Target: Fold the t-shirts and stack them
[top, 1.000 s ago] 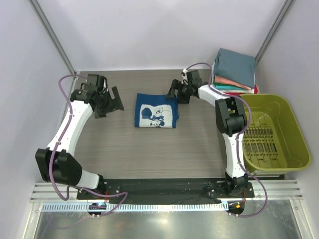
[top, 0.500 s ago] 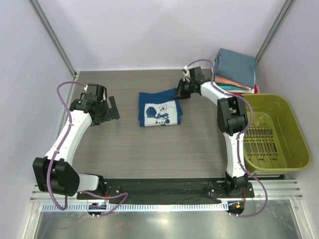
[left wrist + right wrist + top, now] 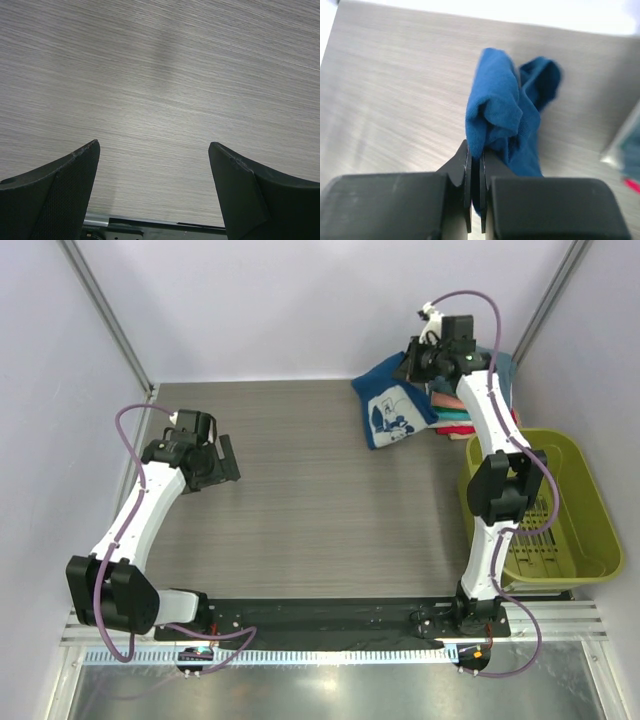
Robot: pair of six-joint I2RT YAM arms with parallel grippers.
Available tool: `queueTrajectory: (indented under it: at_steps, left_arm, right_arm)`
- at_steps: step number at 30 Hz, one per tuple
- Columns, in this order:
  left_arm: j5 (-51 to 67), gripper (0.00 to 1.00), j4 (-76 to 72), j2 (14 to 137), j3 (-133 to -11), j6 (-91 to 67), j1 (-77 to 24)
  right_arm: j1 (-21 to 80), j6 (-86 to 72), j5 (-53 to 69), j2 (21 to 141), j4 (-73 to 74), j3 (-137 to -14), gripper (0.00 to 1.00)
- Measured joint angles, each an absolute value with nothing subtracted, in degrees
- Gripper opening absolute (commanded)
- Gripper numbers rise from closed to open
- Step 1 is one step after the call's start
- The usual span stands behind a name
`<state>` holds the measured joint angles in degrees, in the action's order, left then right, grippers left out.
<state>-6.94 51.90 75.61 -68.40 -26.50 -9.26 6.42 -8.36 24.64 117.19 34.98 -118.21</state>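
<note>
The folded navy-blue t-shirt (image 3: 392, 405) with its white cartoon-mouse print hangs lifted at the back right, beside the stack. My right gripper (image 3: 420, 365) is shut on its upper edge; in the right wrist view the blue cloth (image 3: 505, 117) bunches out from between the closed fingertips (image 3: 474, 156). The stack of folded t-shirts (image 3: 478, 412) lies just right of it, mostly hidden by the arm, with coral, green and red edges showing. My left gripper (image 3: 212, 455) hovers open over the left of the table; its fingers (image 3: 65, 180) have only bare wood between them.
An olive-green plastic basket (image 3: 590, 520) stands at the right edge, in front of the stack. The grey wood table (image 3: 320, 500) spans the middle. White walls and metal posts close in the back and sides.
The right gripper closed on the navy t-shirt, lifted it off the table's middle and carried it back right to the stack. The left arm drew back slightly and then held still.
</note>
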Motion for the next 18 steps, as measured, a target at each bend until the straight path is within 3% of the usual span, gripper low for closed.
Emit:
queueTrajectory:
  at_steps: [18]
  left_arm:
    - [-8.1, 0.88, 51.9, 77.2, -68.3, -26.5, -10.6]
  right_arm:
    - [-2.0, -4.4, 22.3, 112.4, 41.9, -137.3, 0.01]
